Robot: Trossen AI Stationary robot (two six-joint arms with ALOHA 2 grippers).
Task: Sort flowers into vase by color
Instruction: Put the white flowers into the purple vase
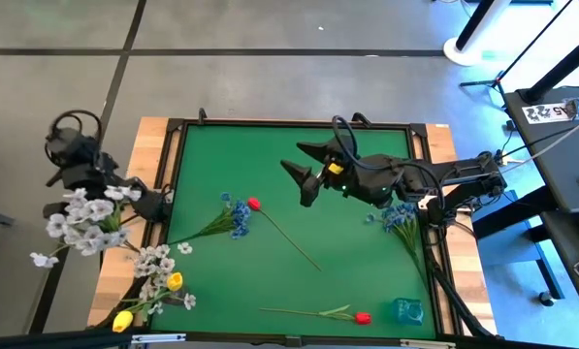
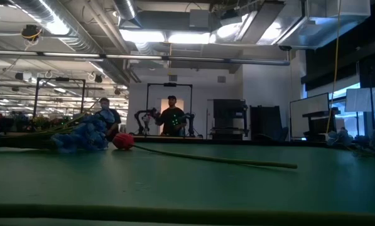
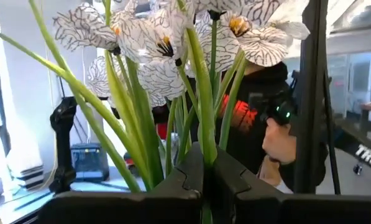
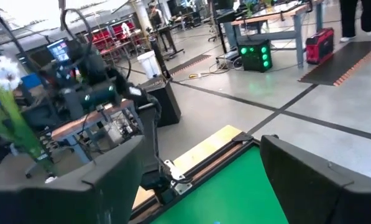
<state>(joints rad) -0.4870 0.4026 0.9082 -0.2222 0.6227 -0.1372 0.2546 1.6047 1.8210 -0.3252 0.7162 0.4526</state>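
My left gripper [image 1: 144,199] is off the table's left edge, shut on a white-blossom spray [image 1: 85,221] with several green stems [image 3: 135,124]. My right gripper [image 1: 304,181] hovers open over the far middle of the green mat, holding nothing. A blue cluster [image 1: 237,217] and a red tulip [image 1: 254,204] lie together left of centre, also seen in the low view as the blue cluster [image 2: 80,135] and the red tulip [image 2: 123,141]. A second red tulip [image 1: 363,317] lies near the front edge. Another blue cluster [image 1: 401,215] lies under the right arm. White blossoms [image 1: 155,262] with yellow tulips [image 1: 176,281] lie at the near left. My left gripper pinches one green stem [image 3: 208,152] of the white spray between its two shut fingers [image 3: 185,180]. The other stems pass beside the fingers, and the blossoms [image 3: 154,43] stand out beyond them. The spray is lifted clear of the table.
A small teal vase [image 1: 408,310] stands at the mat's near right corner. The mat has a raised black frame [image 1: 177,160] with wooden table [image 1: 153,131] around it. People stand in the room far behind the table [image 2: 171,116]. Cables run along the right edge.
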